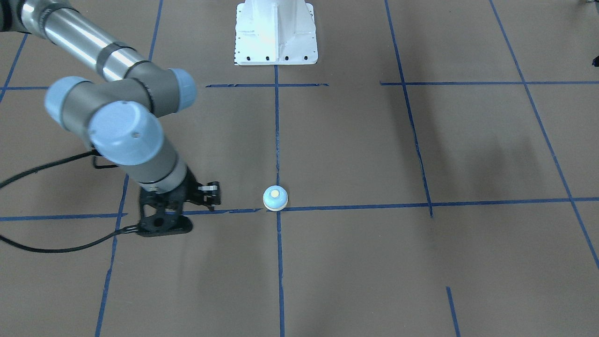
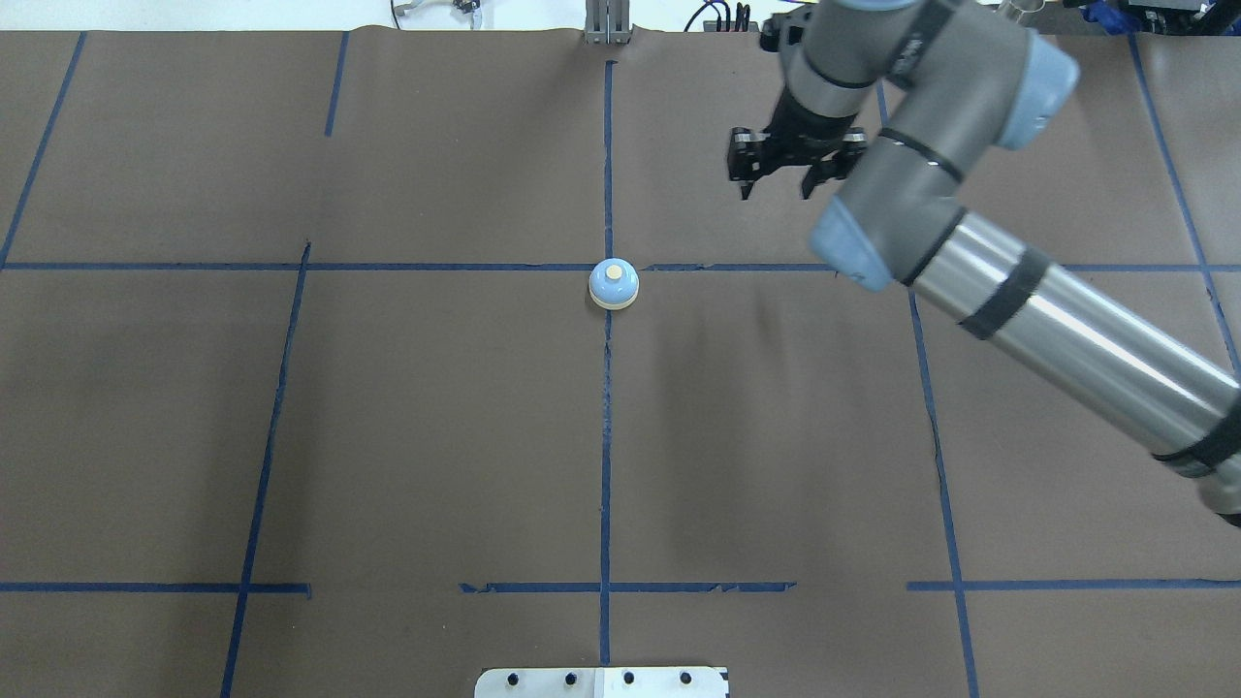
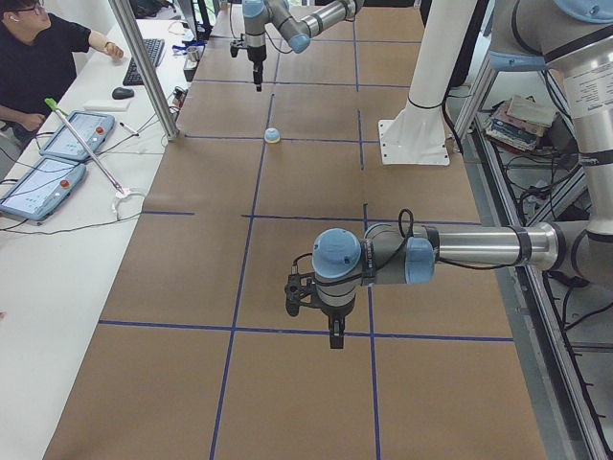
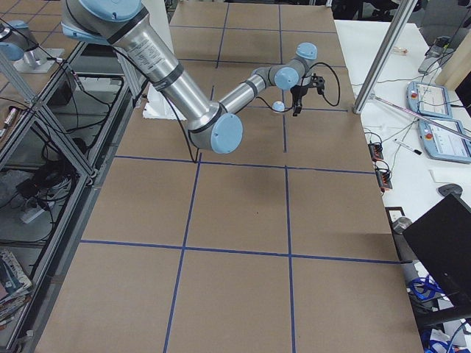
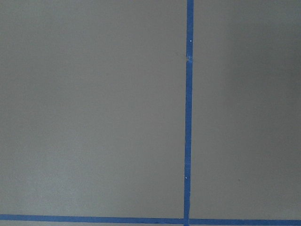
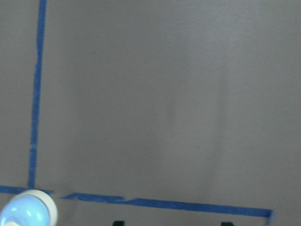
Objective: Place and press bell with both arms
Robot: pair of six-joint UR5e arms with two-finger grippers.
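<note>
The light-blue bell [image 1: 275, 198] with its cream button stands upright on the table where two blue tape lines cross, and it also shows in the overhead view [image 2: 614, 284]. My right gripper [image 2: 776, 187] is open and empty, pointing down, off to the bell's side and apart from it [image 1: 187, 216]. The right wrist view shows the bell [image 6: 28, 211] at its bottom left corner. My left gripper [image 3: 330, 331] shows only in the left side view, pointing down over bare table far from the bell [image 3: 272, 135]. I cannot tell whether it is open or shut.
The white bolted pedestal [image 1: 276, 32] stands at the robot's side of the table. A black cable [image 1: 47, 166] trails from the right wrist. An operator [image 3: 38, 57] sits at a side desk with tablets [image 3: 38, 187]. Metal posts [image 3: 144, 67] stand at the table's edge.
</note>
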